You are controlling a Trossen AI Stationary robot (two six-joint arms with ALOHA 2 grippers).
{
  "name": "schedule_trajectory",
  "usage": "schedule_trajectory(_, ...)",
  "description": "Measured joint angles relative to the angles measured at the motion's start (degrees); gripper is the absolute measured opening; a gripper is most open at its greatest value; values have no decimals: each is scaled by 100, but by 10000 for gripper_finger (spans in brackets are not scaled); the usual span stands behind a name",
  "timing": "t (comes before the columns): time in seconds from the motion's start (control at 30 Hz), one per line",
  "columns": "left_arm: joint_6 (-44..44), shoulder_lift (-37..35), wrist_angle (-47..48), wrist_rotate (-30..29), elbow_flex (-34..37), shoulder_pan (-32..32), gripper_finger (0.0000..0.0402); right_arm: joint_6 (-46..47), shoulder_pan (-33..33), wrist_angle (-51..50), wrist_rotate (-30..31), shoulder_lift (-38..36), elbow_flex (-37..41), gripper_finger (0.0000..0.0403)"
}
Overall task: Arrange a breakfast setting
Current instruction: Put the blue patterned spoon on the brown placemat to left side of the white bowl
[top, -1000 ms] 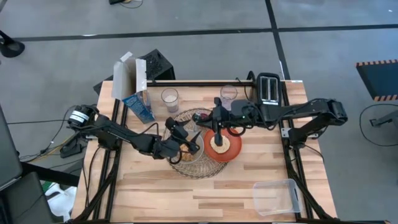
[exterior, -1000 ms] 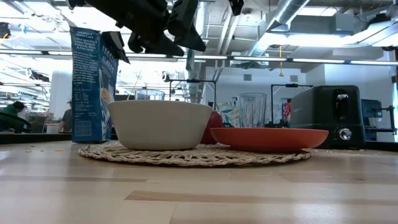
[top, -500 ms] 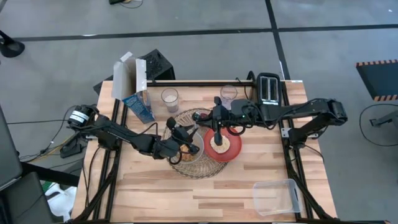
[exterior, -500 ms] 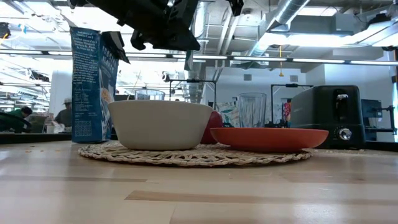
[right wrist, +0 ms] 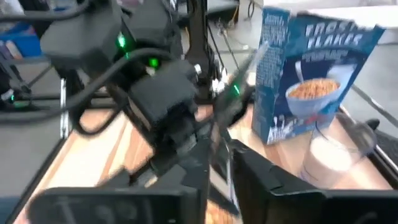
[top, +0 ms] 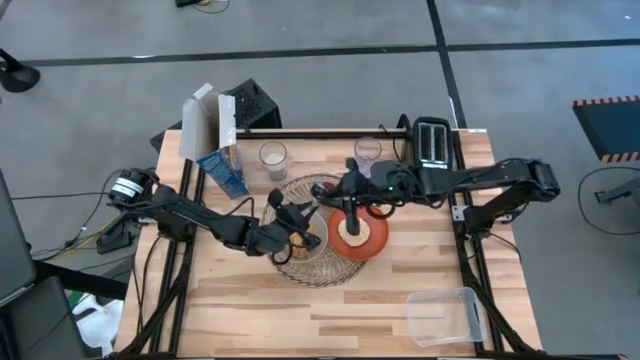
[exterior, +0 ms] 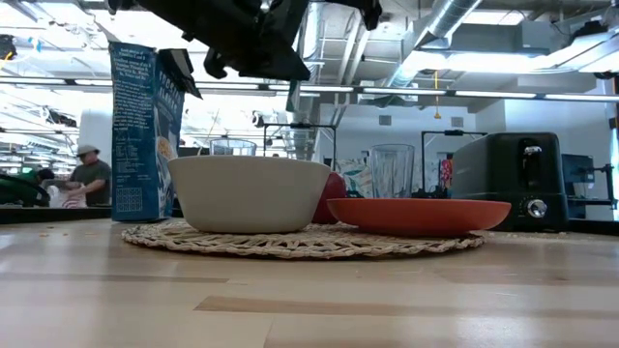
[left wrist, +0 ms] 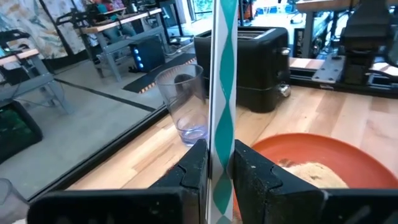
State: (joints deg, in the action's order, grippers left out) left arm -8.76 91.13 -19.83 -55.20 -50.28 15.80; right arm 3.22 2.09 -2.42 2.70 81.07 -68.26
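Note:
A round woven mat (top: 300, 272) (exterior: 290, 244) carries a pale bowl (exterior: 250, 193), an orange plate (top: 372, 240) (exterior: 418, 215) with a bagel (left wrist: 311, 174), and a red apple (exterior: 332, 193) behind the bowl. Above the bowl, my left gripper (top: 303, 220) (left wrist: 217, 152) is shut on the spoon's long handle (left wrist: 222, 93), white with teal diamonds. My right gripper (top: 328, 203) (right wrist: 222, 155) faces it from the right, fingers slightly apart, with a thin strip in the gap. The spoon's bowl end is out of view. My left gripper pinches the spoon's handle (left wrist: 222, 146) between its two fingers (left wrist: 193, 168), which reach in from the table's left and lie across the handle. The spoon is lifted clear, above the bowl and mat.
A blue cereal box (top: 222, 170) (exterior: 145, 135) stands far left. Two glasses (top: 272, 157) (top: 367, 150) and a black toaster (top: 432, 142) (exterior: 508, 179) line the far edge. A clear plastic tub (top: 440, 315) sits at the near right corner. People show beyond the table.
My left gripper has shut: its fingers stood wide apart a second ago and now close on the spoon's handle above the bowl. Both arms have otherwise stayed in place.

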Motion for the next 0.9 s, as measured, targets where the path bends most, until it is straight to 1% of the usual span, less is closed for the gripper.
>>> schedule_trajectory(0.13, -49, -140, 211, 206, 2, 144, 34, -4, 65, -545, 0, -322, -1, 135)
schedule_trajectory(0.2, -51, -229, 327, 500, 2, 201, 33, -80, 105, -894, 0, -463, -1, 163)
schedule_trajectory(0.27, -35, -308, 423, 917, 4, 253, 34, -277, 171, -1206, 1, -578, 74, 186)
schedule_trajectory(0.3, -1, -331, 410, 1216, 4, 266, 36, -414, 200, -1297, 2, -638, 183, 196)
schedule_trajectory(0.33, 47, -354, 411, 1500, 4, 295, 38, -577, 235, -1302, -5, -691, 318, 205)
schedule_trajectory(0.4, 146, -360, 357, 2176, 4, 332, 39, -875, 294, -1187, -215, -789, 687, 216)
schedule_trajectory(0.47, 236, -360, 334, 2861, 4, 354, 38, -912, 328, -763, -469, -814, 1122, 220)
schedule_trajectory(0.53, 311, -360, 288, 3573, 4, 362, 37, -883, 360, -101, -635, -825, 1546, 220)
schedule_trajectory(0.63, 344, -360, 156, 4484, 4, 360, 36, -788, 351, 1194, -861, -840, 2129, 217)
schedule_trajectory(0.77, 449, -360, -125, 5349, 4, 360, 39, -712, 340, 2673, -1524, -637, 2586, 214)
schedule_trajectory(0.83, 452, -322, -330, 5611, 3, 355, 39, -671, 365, 3189, -1871, -408, 2630, 214)
schedule_trajectory(0.9, 472, -277, -406, 5752, 2, 342, 38, -592, 410, 3666, -2156, -145, 2626, 214)
